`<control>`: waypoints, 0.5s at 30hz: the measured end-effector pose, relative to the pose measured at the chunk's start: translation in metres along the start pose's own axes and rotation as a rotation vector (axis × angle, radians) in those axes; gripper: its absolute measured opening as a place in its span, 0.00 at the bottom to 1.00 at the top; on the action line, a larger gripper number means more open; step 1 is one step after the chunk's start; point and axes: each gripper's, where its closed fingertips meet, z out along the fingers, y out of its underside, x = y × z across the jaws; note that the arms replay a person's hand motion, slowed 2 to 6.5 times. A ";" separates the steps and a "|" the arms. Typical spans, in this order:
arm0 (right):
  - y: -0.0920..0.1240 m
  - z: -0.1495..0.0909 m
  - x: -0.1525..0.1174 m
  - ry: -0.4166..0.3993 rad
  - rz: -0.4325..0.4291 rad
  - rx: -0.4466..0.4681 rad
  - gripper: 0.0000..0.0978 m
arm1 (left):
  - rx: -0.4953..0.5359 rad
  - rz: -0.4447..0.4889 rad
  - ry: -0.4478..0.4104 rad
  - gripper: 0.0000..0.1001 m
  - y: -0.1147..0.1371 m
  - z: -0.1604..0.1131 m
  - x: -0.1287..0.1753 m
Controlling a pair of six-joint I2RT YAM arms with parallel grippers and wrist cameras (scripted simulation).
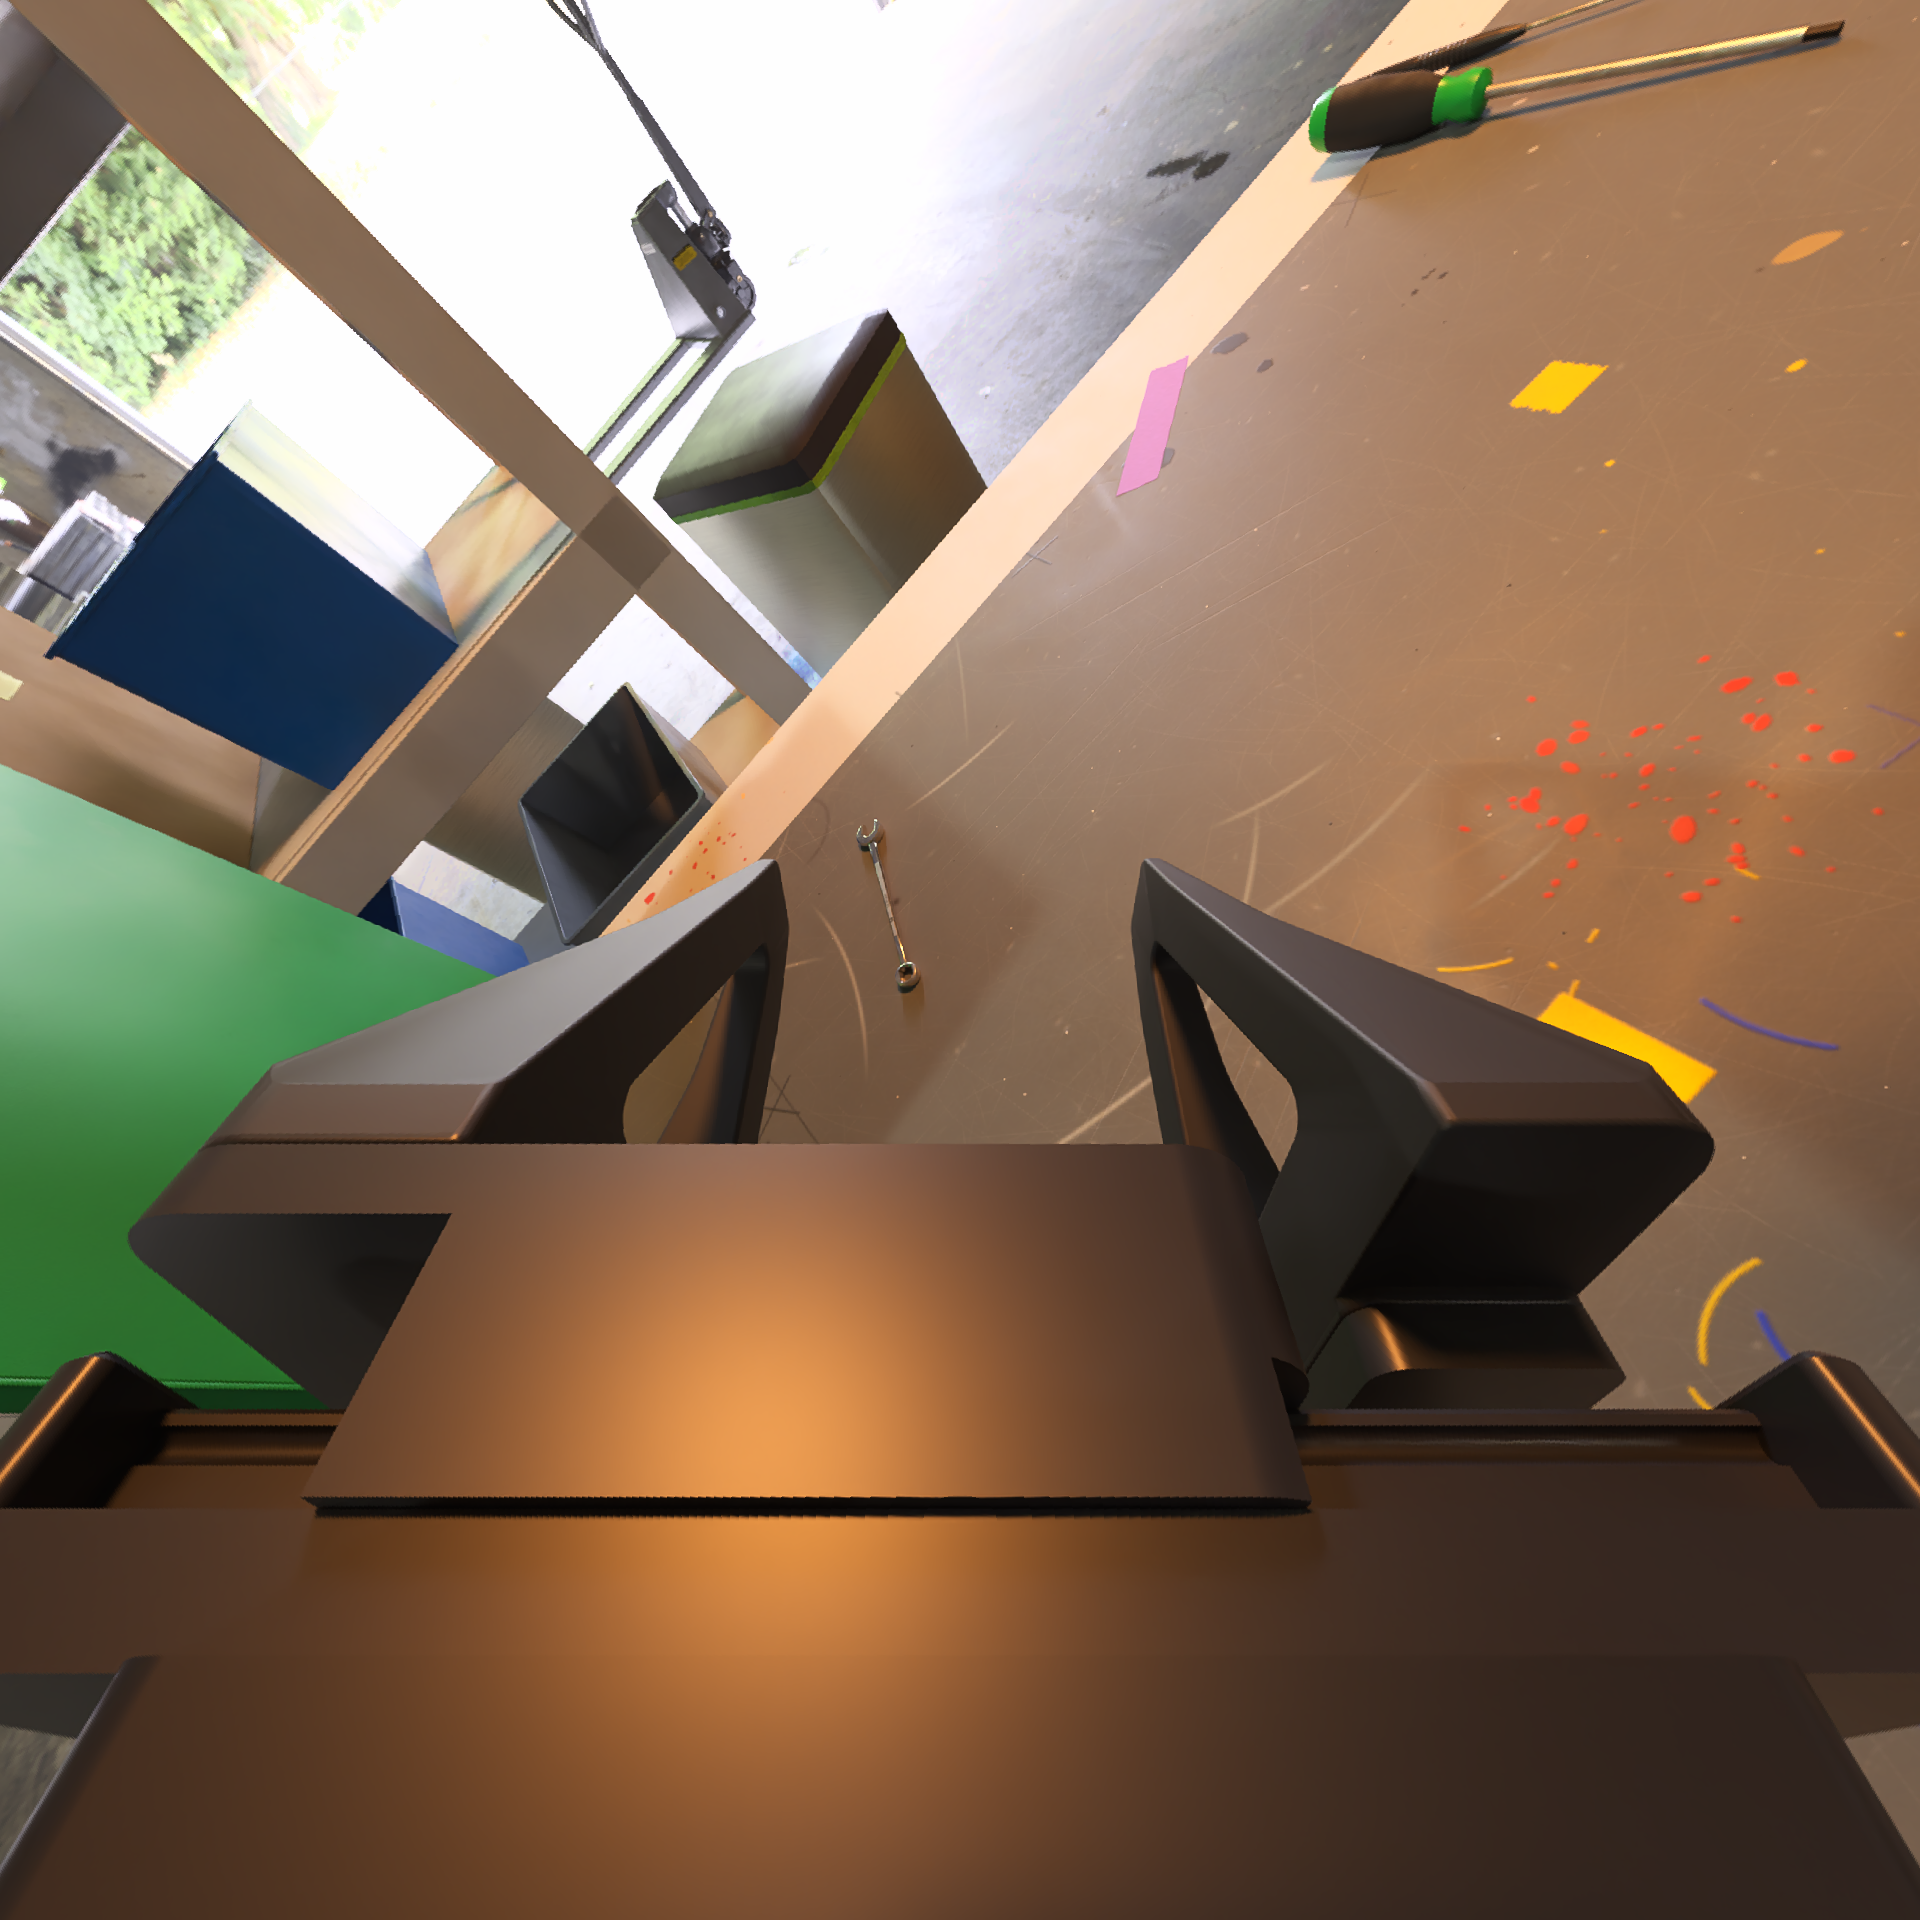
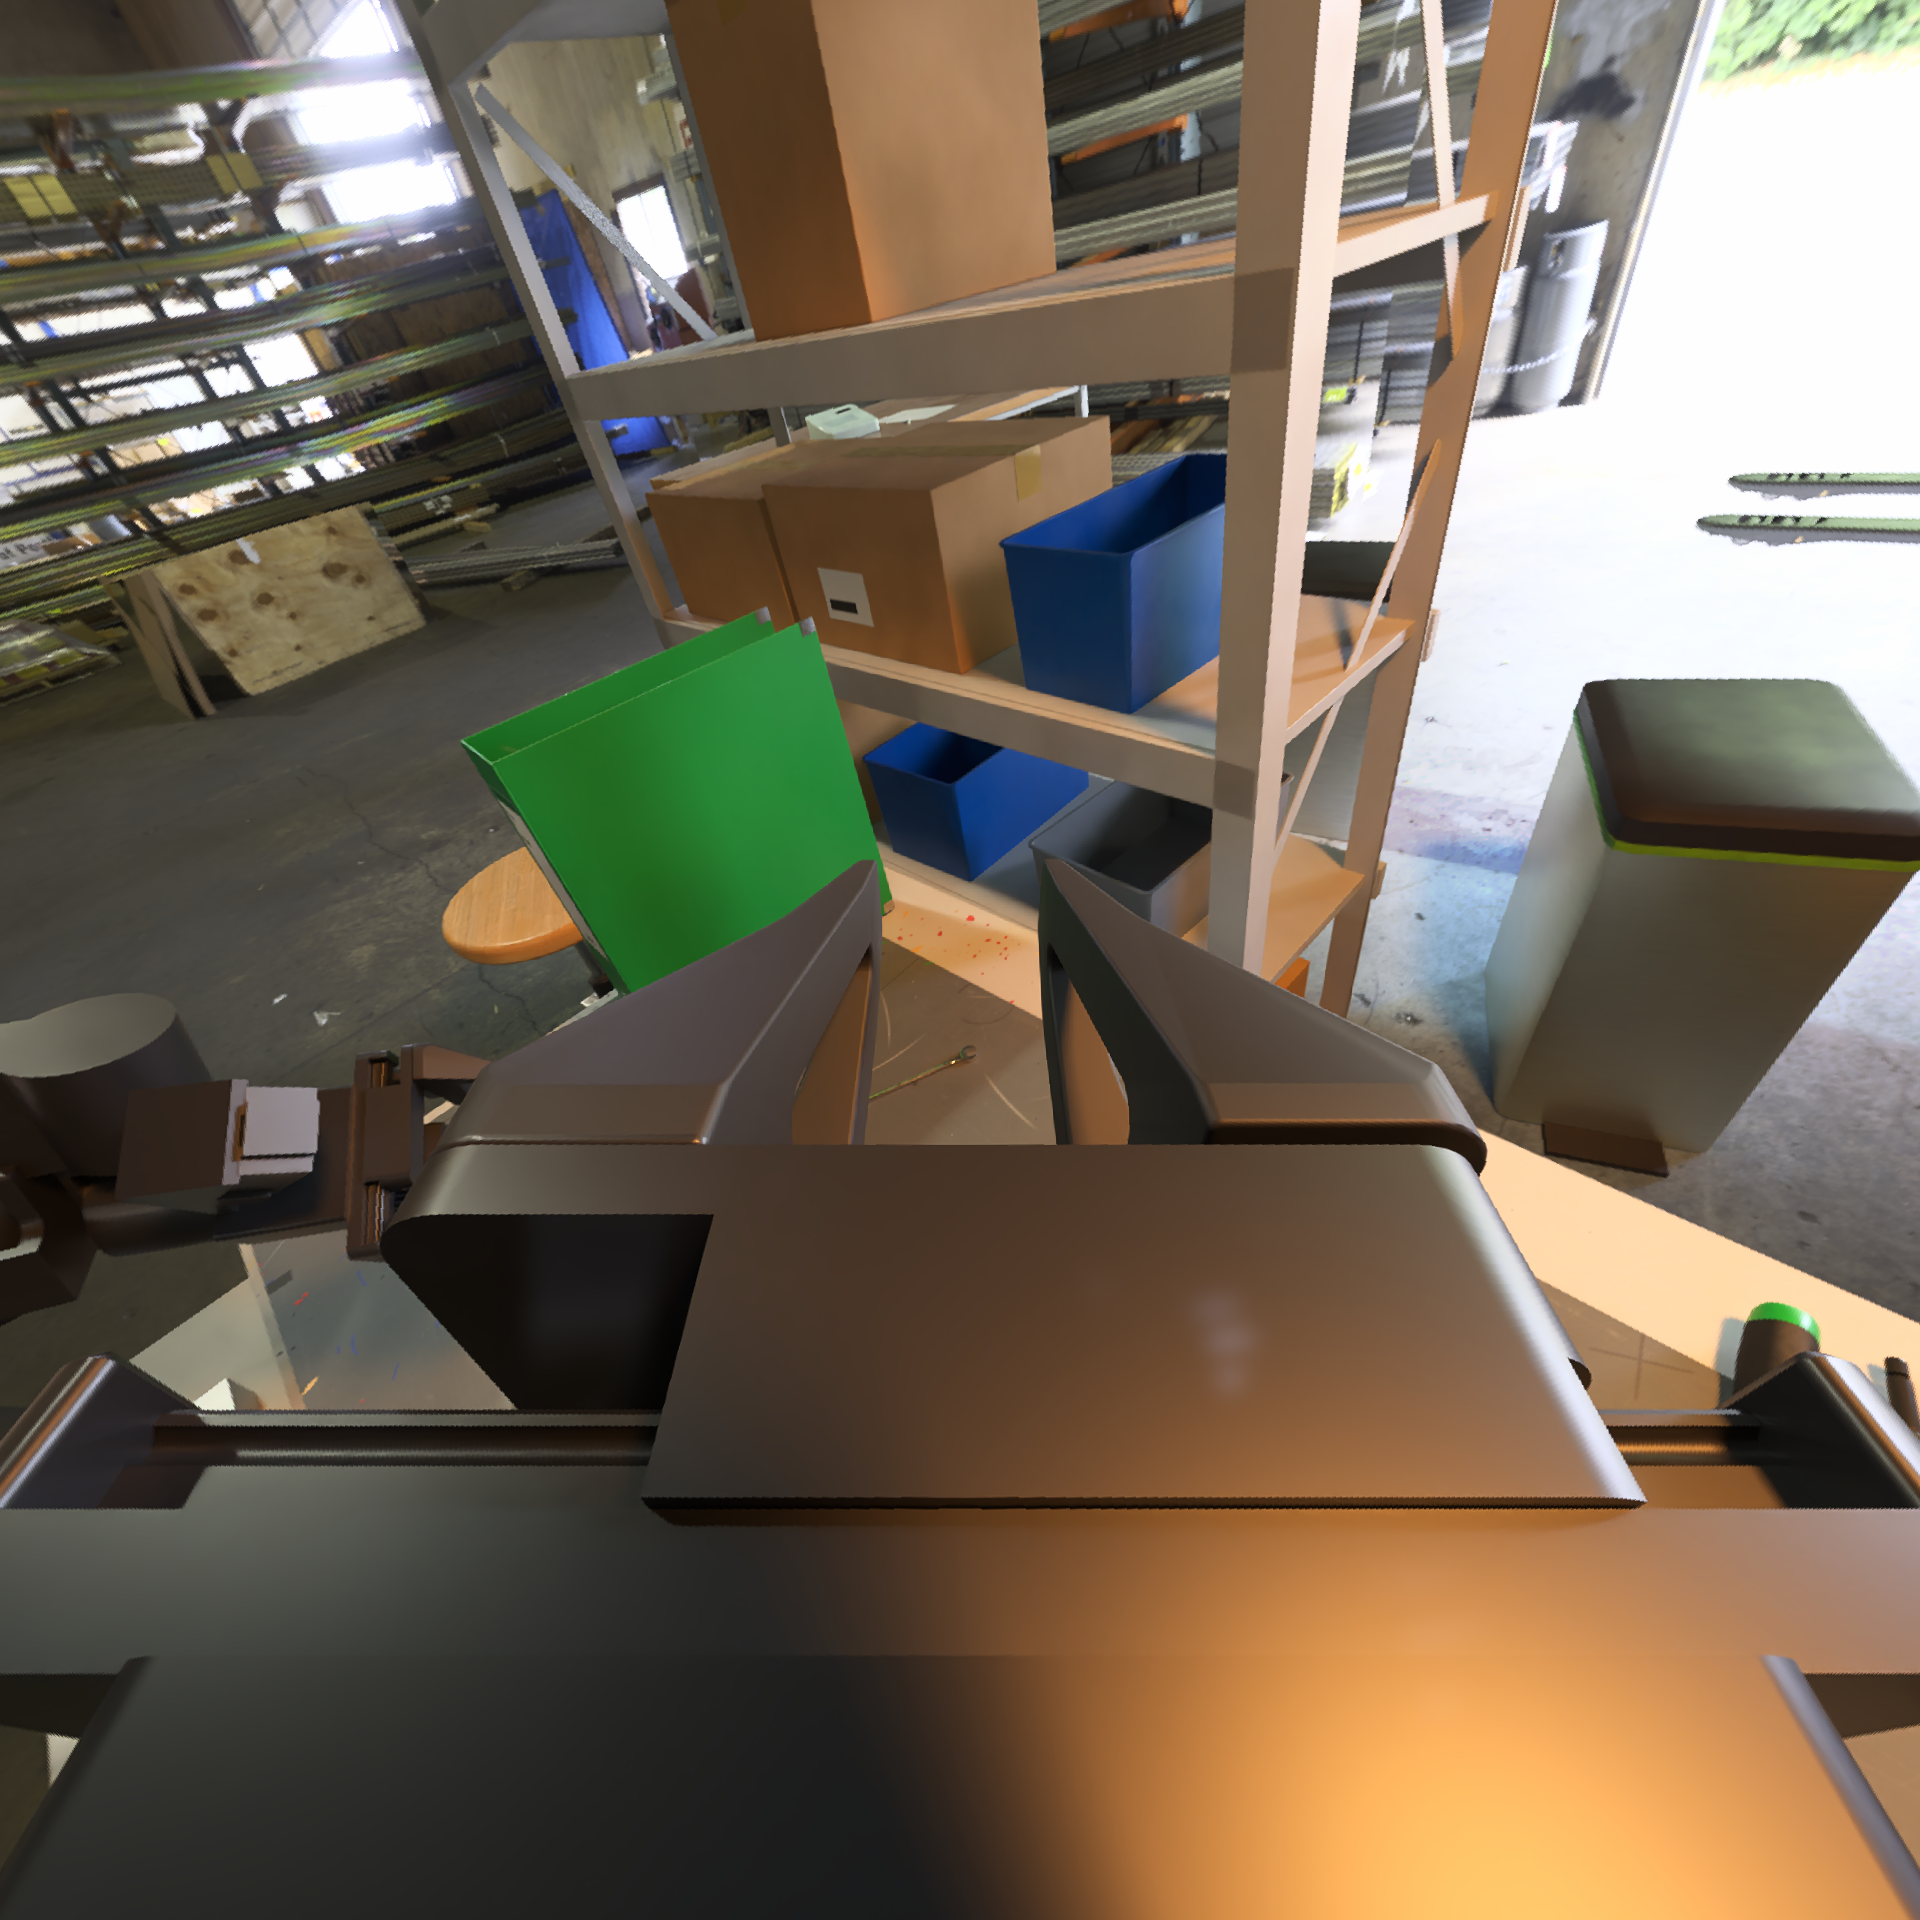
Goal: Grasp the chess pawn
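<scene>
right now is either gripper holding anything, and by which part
Nothing is held: the left gripper and right gripper are both open, with only the table and the small wrench on it showing between their fingers.

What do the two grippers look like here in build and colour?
Both match: the left gripper and right gripper are matte dark grey-brown, each with two angular wedge-shaped fingers with triangular cut-outs, riding a flat rail body. No cables or markings show.

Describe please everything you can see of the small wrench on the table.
The wrench is a small, thin combination spanner, shiny silver like metal, with an open jaw at one end and a ring at the other. It lies flat on the scratched brown table, near the table's edge, untouched. In the left wrist view it shows beyond the open left gripper; in the right wrist view it appears between the right gripper's fingers, farther off.
</scene>
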 end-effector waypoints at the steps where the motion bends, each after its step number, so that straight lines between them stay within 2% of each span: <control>1: 0.003 0.000 0.001 -0.004 0.005 -0.006 0.26 | 0.000 0.000 0.000 0.57 0.000 0.000 0.000; 7: 0.023 0.000 0.009 0.000 0.040 -0.048 0.26 | 0.000 0.001 0.003 0.57 0.000 0.000 0.001; 15: 0.053 -0.002 0.029 0.053 0.084 -0.104 0.26 | -0.004 0.004 0.006 0.57 0.001 0.001 0.003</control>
